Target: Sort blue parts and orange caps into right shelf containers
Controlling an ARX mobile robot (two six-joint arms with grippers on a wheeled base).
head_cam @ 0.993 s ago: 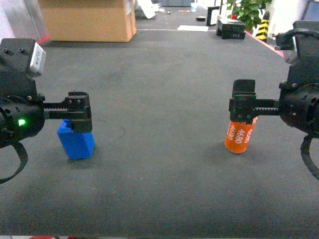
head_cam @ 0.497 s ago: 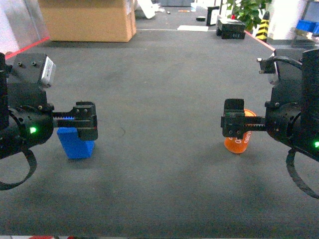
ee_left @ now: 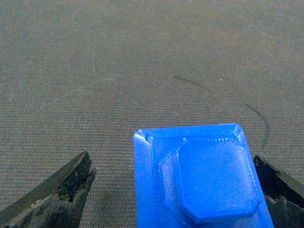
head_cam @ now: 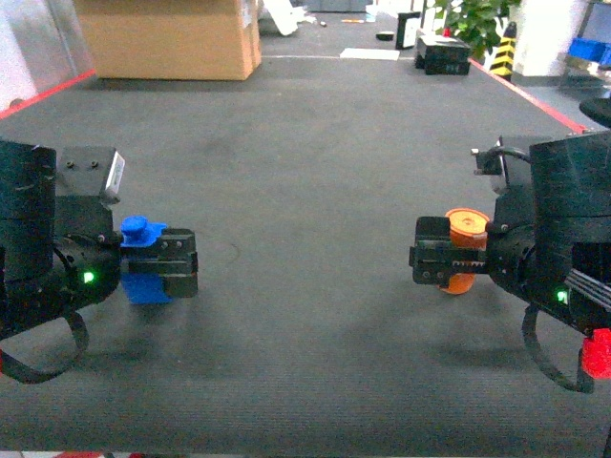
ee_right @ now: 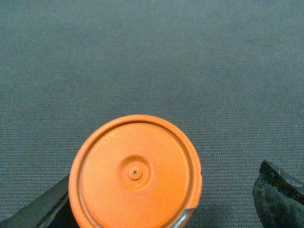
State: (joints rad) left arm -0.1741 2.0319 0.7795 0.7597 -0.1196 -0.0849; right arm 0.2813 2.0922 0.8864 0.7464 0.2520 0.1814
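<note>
While both arms sit low over the dark ribbed floor mat [head_cam: 305, 191], each tool straddles one piece. Taking the cardboard box [head_cam: 167, 38] at the far left of the mat as the landmark, the blue part [head_cam: 143, 258] stands well in front of it, on the near left of the mat. The left tool [head_cam: 177, 265] reaches around this part from the left. In the left wrist view the blue part [ee_left: 204, 178] shows a bevelled rectangular top with a raised octagonal boss, and the tool's dark fingers [ee_left: 57, 190] stand wide: the left one is clearly apart from the part, with bare mat between, while the right one sits just beside the part's edge, and I cannot tell whether it touches.

The orange cap [head_cam: 465, 248] stands far to the right of the box and likewise nearer the robot, upright on the mat. The right tool [head_cam: 441, 262] comes at it from the right. In the right wrist view the orange cap [ee_right: 135, 173] shows a round top with a small centre dimple, and the fingers [ee_right: 280, 194] are spread wide, the right one well apart from the cap, the left one close by its lower edge.

Beyond the mat, right of the box, stand dark cases [head_cam: 441, 52] and a green plant [head_cam: 473, 19].
</note>
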